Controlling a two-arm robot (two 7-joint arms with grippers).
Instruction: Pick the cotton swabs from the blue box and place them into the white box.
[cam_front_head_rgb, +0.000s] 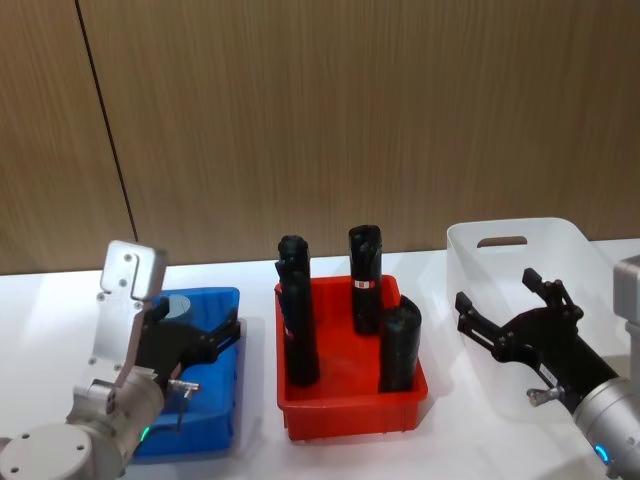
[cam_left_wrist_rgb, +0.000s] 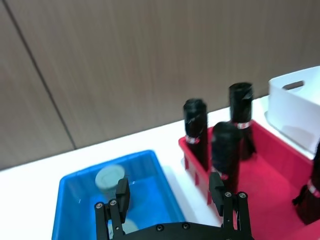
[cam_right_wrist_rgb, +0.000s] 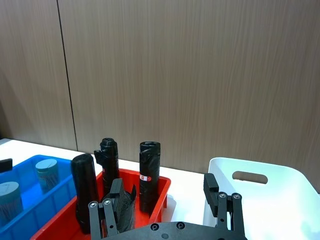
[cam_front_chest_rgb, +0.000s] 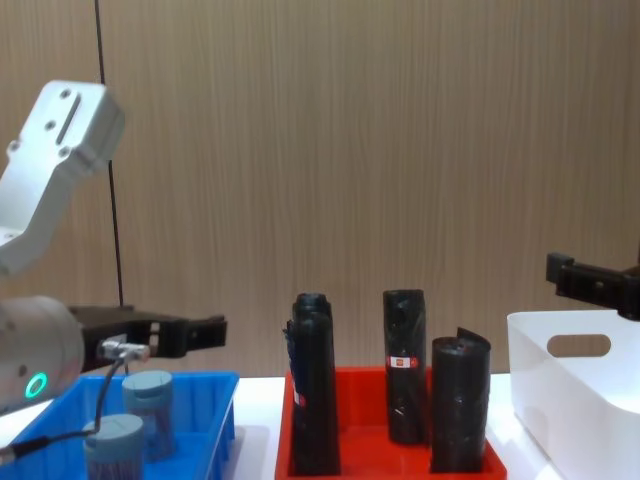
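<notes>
A brown wood-grain wall (cam_front_head_rgb: 350, 110) with a dark vertical seam (cam_front_head_rgb: 108, 130) stands behind the white bench (cam_front_head_rgb: 250, 275).

A white counter (cam_front_head_rgb: 258, 380) runs left to right, and its far edge meets a brown wood-panelled wall (cam_front_head_rgb: 350, 120). Three open-topped containers stand directly on it in a row. The blue box (cam_front_head_rgb: 218, 420) is at the left, low, with sloping walls. The red tray (cam_front_head_rgb: 350, 412) sits in the middle, just beside the blue box, with a narrow strip of bare counter showing between them. The white box (cam_front_head_rgb: 475, 262) stands at the right, taller than the other two, its oval handle cut-out in the far wall. It is close to the red tray but apart from it.
</notes>
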